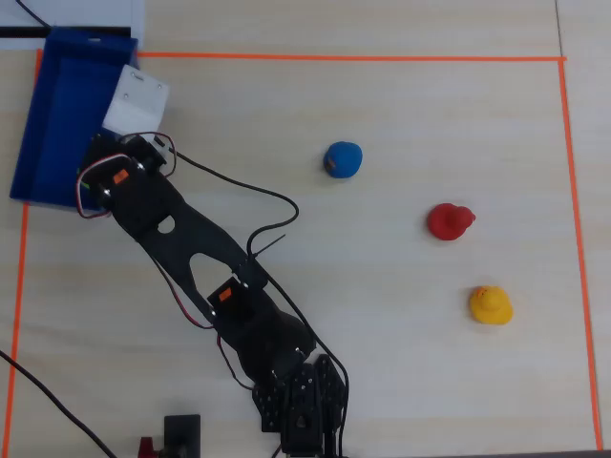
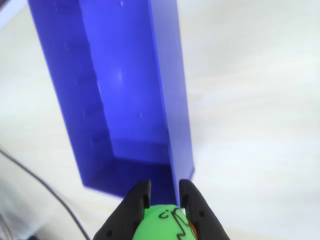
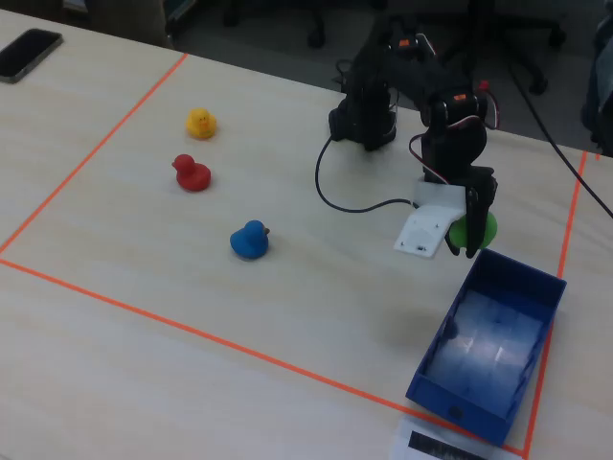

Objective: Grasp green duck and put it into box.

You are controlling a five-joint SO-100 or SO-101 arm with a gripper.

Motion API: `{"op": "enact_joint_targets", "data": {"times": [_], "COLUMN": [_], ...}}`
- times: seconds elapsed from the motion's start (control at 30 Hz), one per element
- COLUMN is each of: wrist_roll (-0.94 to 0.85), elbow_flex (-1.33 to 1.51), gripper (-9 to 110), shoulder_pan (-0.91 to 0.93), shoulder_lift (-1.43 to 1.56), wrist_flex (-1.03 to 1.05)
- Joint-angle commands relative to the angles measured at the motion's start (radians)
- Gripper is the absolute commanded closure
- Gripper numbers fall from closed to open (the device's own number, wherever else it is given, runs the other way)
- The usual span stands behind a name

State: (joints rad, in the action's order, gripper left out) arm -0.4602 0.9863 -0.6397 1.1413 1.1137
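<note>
Green duck (image 2: 162,225) sits pinched between narrow black fingers (image 2: 140,202) just above the box (image 2: 130,100) end.

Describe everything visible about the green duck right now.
The green duck is bright lime green and smooth, rubbery-looking, with black scribble marks and a bit of orange at its side in the wrist view. It is clamped between the gripper jaws, lifted off the table, just at the near end of the blue box. Its lower part is hidden.

Pale wood-grain table (image 3: 144,316) marked with orange tape lines (image 3: 211,337); dark phone (image 3: 29,54) at far left corner; office chair bases (image 3: 316,19) on dark floor beyond, lit evenly
</note>
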Motion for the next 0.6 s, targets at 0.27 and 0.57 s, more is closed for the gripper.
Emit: {"op": "enact_joint_targets", "data": {"times": [0.27,0.57], "wrist_roll": [0.066,0.089], "elbow_flex": [-0.374,-0.615], "gripper": [101,94], "shoulder_pan": [-0.095,-0.124], "shoulder_lift": [-0.221,-0.373], "wrist_flex": [-0.018,-0.015]}}
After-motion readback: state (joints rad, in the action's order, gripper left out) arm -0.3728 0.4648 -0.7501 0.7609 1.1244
